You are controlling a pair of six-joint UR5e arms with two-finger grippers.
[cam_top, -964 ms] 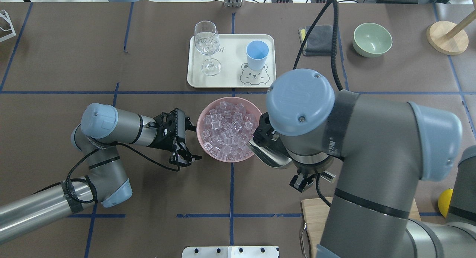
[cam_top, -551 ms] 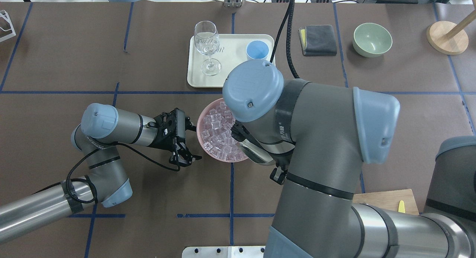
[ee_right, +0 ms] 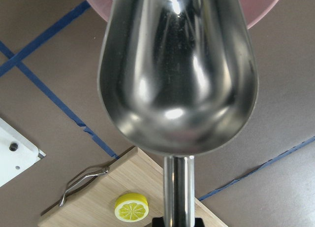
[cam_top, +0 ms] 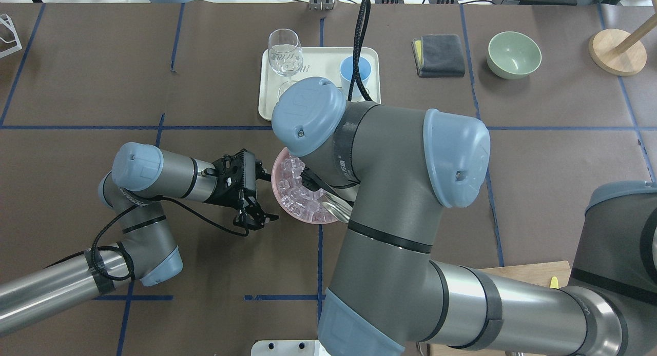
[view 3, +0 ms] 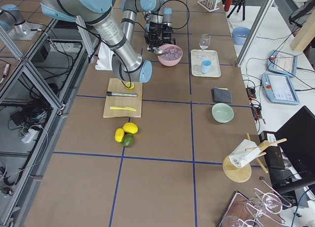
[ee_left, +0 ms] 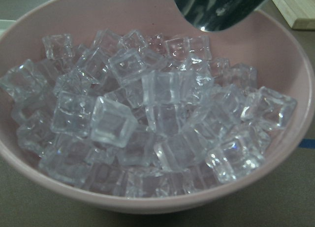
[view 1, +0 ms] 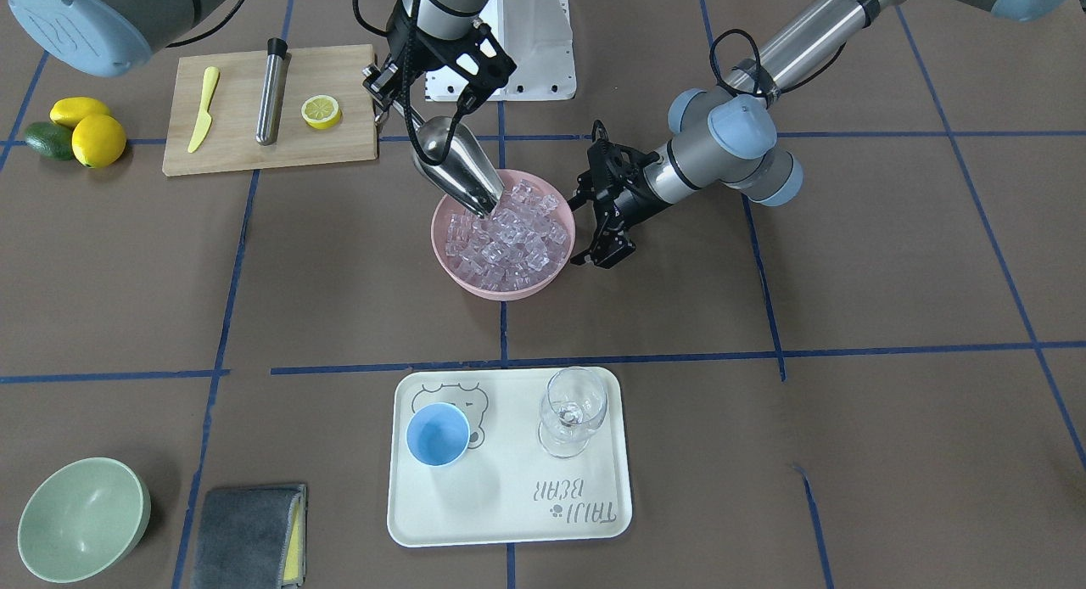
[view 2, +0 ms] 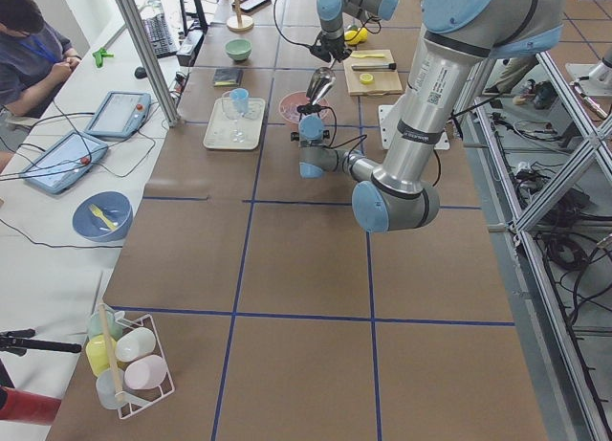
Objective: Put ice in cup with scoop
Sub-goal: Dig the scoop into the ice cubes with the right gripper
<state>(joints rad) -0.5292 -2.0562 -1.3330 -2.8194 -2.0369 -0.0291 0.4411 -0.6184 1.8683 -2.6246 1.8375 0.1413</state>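
Note:
The steel scoop point(view 1: 458, 171) slants down with its mouth at the ice point(view 1: 513, 237) piled in the pink bowl point(view 1: 501, 292), on the rim side nearest the robot. My right gripper point(view 1: 392, 92) is shut on the scoop's thin handle. In the right wrist view the trough point(ee_right: 177, 64) is empty. My left gripper point(view 1: 590, 232) is open and empty, close beside the bowl at rim height. Its wrist view shows the ice point(ee_left: 147, 118) and the scoop's tip point(ee_left: 221, 8). The light-blue cup point(view 1: 438, 434) stands upright and empty on the cream tray point(view 1: 509, 521).
A wine glass point(view 1: 575, 411) stands on the tray beside the cup. A cutting board point(view 1: 237, 148) holds a yellow knife, a steel cylinder point(view 1: 271, 88) and half a lemon. A green bowl point(view 1: 83, 519) and a grey cloth point(view 1: 250, 534) lie at the far corner.
My right arm has moved a little further over the bowl, carrying the scoop from the bowl's rim slightly further in towards the ice. The left arm has not moved.

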